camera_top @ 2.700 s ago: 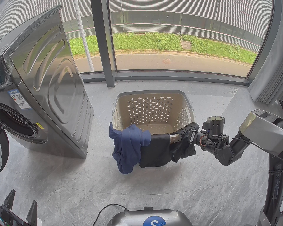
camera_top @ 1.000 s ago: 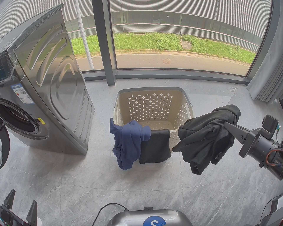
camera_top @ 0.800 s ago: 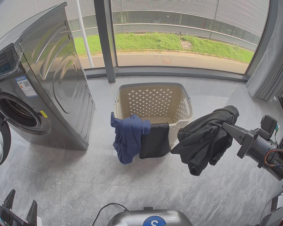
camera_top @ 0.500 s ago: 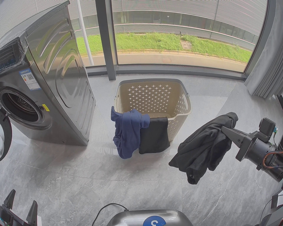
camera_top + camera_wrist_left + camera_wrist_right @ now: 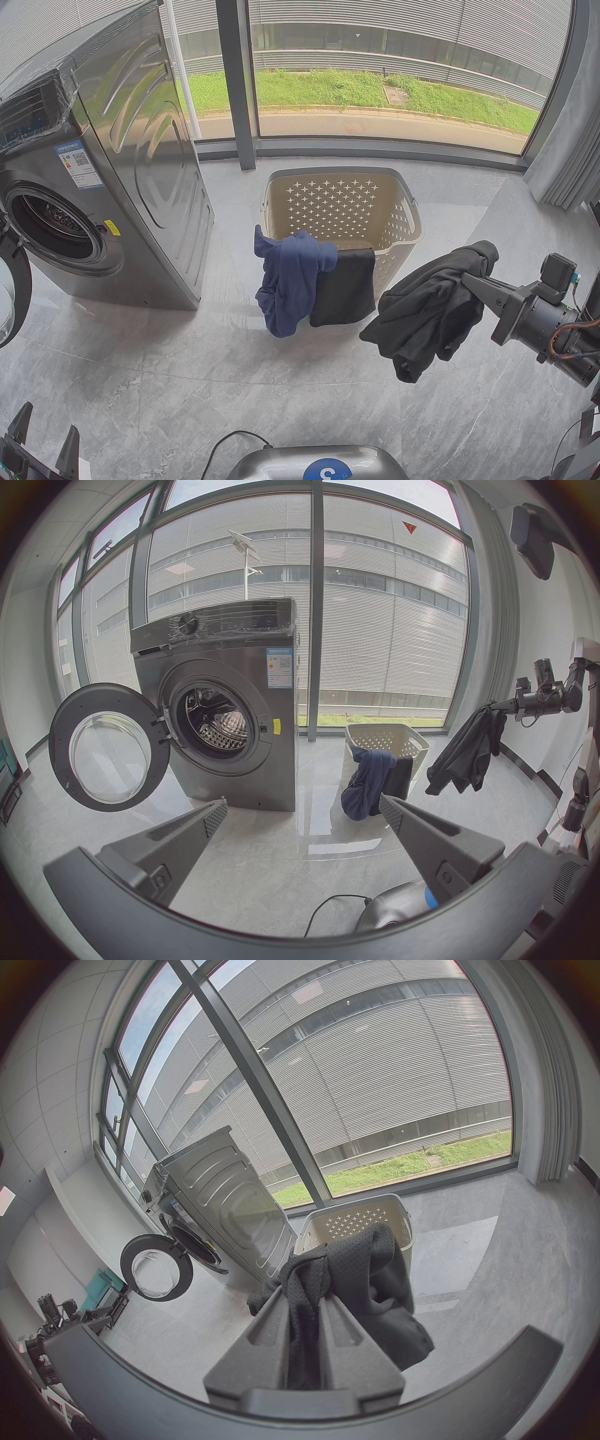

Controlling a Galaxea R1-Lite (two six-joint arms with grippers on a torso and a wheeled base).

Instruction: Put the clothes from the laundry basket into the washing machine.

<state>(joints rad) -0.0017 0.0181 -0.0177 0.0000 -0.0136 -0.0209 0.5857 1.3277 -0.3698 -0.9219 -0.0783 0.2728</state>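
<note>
The garment (image 5: 431, 306) is carried, pinched (apparently by one fold) in the closed right end effector (image 5: 470, 282) — the washer (image 5: 140, 175) must be reached next.

Cream laundry basket (image 5: 331, 203) (star-shaped holes), grey washing machine (image 5: 156, 156), blue garment (image 5: 290, 284), black garment (image 5: 344, 290), charcoal garment (image 5: 431, 303)

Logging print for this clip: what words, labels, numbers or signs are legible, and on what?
No text can be read.
Blue-and-white label on the washing machine front: print and a square code, too small to read.
Yellow sticker on the same front: too small.
Control panel: blurred.
Red triangle high on the window: no wording.
Laundry basket: no print.
</note>
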